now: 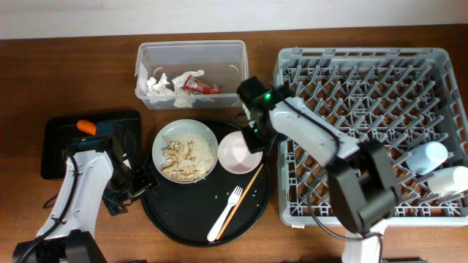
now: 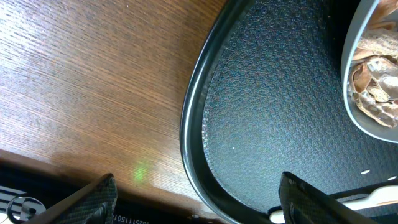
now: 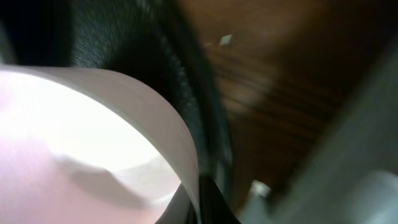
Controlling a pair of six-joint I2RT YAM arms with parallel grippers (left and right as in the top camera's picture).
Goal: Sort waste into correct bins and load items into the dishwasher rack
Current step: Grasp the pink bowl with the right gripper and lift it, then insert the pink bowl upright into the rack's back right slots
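Note:
The white-pink bowl (image 1: 235, 155) sits on the round black tray (image 1: 183, 219), and my right gripper (image 1: 251, 135) is shut on its right rim. The right wrist view shows the bowl (image 3: 81, 137) pinched between the fingers (image 3: 202, 199). The pale green plate (image 1: 212, 135) holds rice and food scraps (image 1: 184, 153). The white fork (image 1: 225, 214) and wooden chopstick (image 1: 245, 193) lie on the round tray. My left gripper (image 1: 139, 183) is open and empty at the tray's left edge, its fingers (image 2: 198, 186) on either side of the rim (image 2: 189, 124). No pit shows.
The clear tub (image 1: 191, 48) holds tissue (image 1: 157, 86) and the red wrapper (image 1: 201, 85). The shallow black tray (image 1: 55, 146) holds the carrot (image 1: 86, 126). The grey rack (image 1: 365, 73) holds a light blue cup (image 1: 428, 155) and a white cup (image 1: 453, 179) at its right side.

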